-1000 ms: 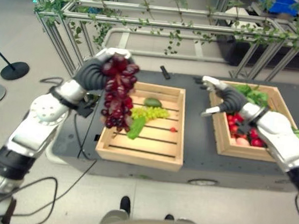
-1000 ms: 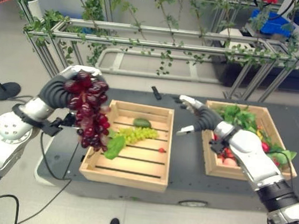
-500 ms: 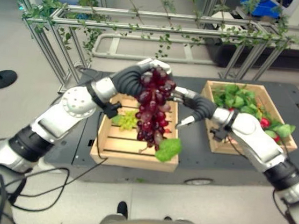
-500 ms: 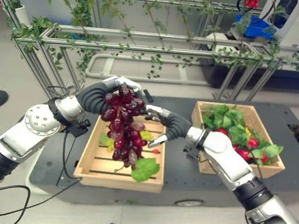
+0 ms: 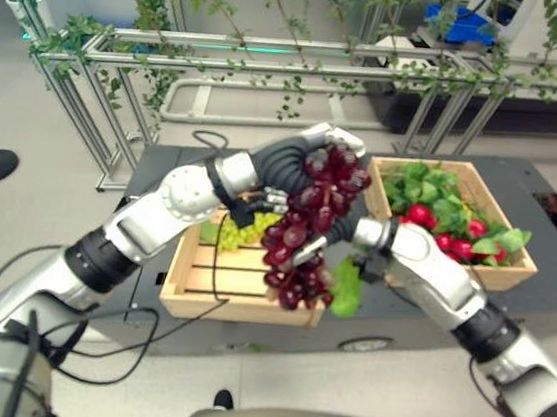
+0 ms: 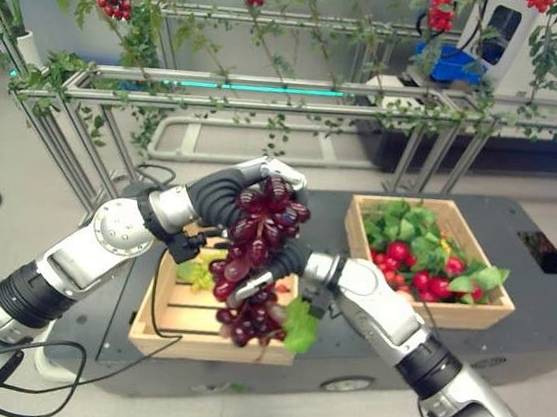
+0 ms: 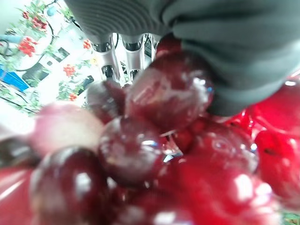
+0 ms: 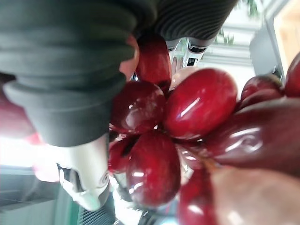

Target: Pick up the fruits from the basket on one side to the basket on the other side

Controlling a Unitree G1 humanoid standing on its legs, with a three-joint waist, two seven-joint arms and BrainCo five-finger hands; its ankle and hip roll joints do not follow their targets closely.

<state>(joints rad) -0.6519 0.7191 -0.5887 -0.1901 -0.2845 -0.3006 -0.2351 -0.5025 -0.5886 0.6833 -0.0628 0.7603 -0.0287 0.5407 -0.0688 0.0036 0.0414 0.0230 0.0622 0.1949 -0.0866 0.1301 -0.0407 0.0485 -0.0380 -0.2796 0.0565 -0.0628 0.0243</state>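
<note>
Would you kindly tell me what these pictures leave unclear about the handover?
- Right hand: only one of its fingers shows in front of the red grape bunch in both eye views, so its grip is unreadable.
- Left crate: its contents are largely hidden by the bunch and arms.
- Both wrist views: grapes crowd the lens, blurred.

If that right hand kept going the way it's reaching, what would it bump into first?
The red grape bunch, most likely. The right hand reaches in at the bunch's side, already against it, while the left hand holds the bunch from the top. Depth is hard to judge.
</note>
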